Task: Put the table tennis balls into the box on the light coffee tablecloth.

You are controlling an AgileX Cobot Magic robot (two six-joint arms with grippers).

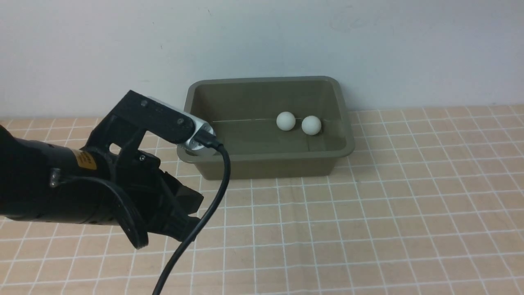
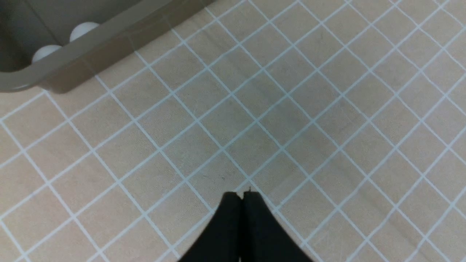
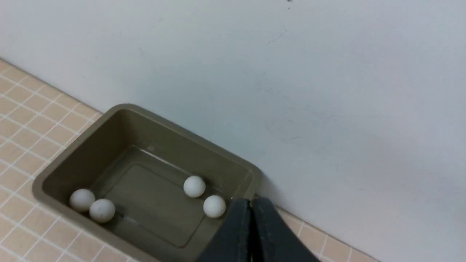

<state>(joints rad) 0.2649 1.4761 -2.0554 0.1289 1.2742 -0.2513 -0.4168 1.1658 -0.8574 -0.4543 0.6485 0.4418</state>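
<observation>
Table tennis balls [image 3: 194, 186]: four, matte white, all lying on the floor of the box [image 3: 36, 183]. One pair touching at one end, the other pair close together toward the opposite end.

Box: olive-green tub, upright and open-topped, set on the light coffee tablecloth [image 1: 368, 213] at the foot of the wall [image 1: 262, 37]. Contact between back rim and wall: cannot tell.

Light coffee tablecloth: tan, gridded with thin white lines, covering all of the surface in view. Grid lines slightly wavy toward the near edge.

Wall: plain off-white, faintly scuffed.

Left gripper [image 2: 242, 194]: jaws pressed together, nothing between them; hanging over bare cloth near the box's front left corner.

Right gripper [image 3: 250, 203]: jaws likewise closed flat on each other, empty; moving fast, high above the table and clear of the box.

Hidden or unclear:
- In the front view only two balls showing; the other pair screened by the wrist camera [image 1: 163, 119] and the box's near wall.
- In the left wrist view only the tops of two balls above the rim.
- Left arm [image 1: 61, 188] cut off at the frame's left edge, its fingertips lost against the black body.
- Cable [image 1: 221, 180] running out of the bottom edge.
- Right arm outside the front view.
</observation>
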